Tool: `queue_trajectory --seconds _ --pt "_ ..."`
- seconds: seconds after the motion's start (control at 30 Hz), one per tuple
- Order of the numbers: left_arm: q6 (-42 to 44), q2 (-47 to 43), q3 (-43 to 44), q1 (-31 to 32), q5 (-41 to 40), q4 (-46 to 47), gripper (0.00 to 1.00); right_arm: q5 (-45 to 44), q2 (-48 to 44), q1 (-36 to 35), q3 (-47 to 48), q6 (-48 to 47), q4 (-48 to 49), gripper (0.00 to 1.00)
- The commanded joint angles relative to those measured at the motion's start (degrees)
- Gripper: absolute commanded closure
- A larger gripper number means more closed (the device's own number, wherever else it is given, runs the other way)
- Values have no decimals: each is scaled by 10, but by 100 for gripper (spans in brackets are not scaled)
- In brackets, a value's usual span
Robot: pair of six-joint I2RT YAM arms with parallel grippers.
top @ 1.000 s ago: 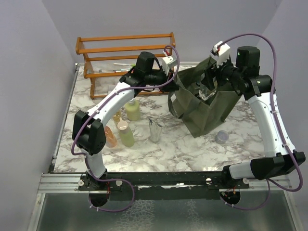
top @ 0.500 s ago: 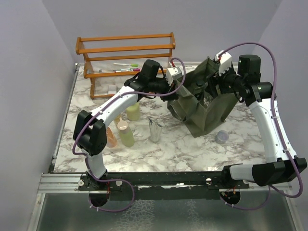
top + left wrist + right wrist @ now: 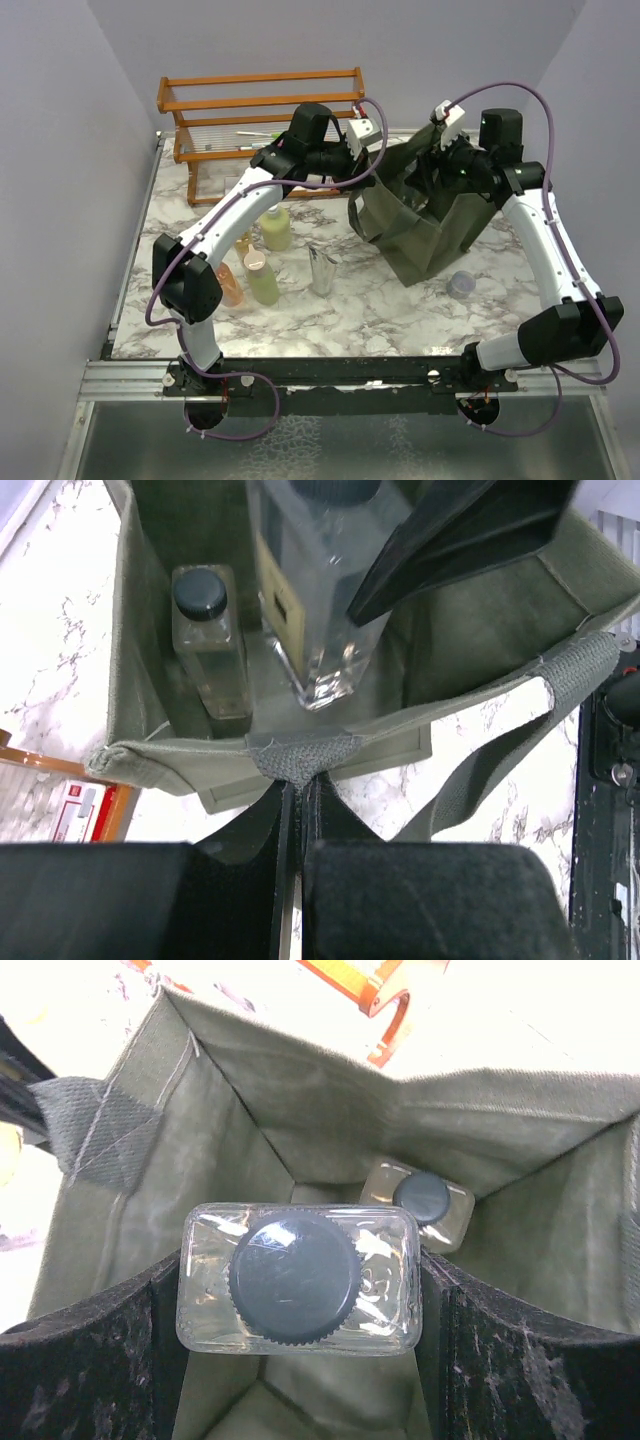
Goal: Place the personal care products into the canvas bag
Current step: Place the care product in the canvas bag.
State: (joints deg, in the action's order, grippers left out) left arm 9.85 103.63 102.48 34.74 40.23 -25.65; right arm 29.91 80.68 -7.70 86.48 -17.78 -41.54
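We clamp the left pincer (image 3: 297, 790) on the canvas bag (image 3: 470, 630) at ten o'clock; the right pincer (image 3: 300, 1282) grips a clear bottle (image 3: 392, 1260) inside.

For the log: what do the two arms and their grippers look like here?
The left arm and right arm match: white link shells, black joint housings, and a purple cable looping along each. A white camera module sits at each wrist. The left gripper and right gripper have black, flat-sided fingers.
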Motion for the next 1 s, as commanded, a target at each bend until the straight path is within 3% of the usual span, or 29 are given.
queue_trajectory --seconds 0.0,0.33,0.97 --pt "6 13 33 5 4 -29 100 70 1 2 -14 48 165 99" --pt "3 33 76 5 -11 -50 100 89 34 -14 -73 84 292 99" --pt "4 32 77 4 -49 -48 100 59 97 -50 -115 57 343 99"
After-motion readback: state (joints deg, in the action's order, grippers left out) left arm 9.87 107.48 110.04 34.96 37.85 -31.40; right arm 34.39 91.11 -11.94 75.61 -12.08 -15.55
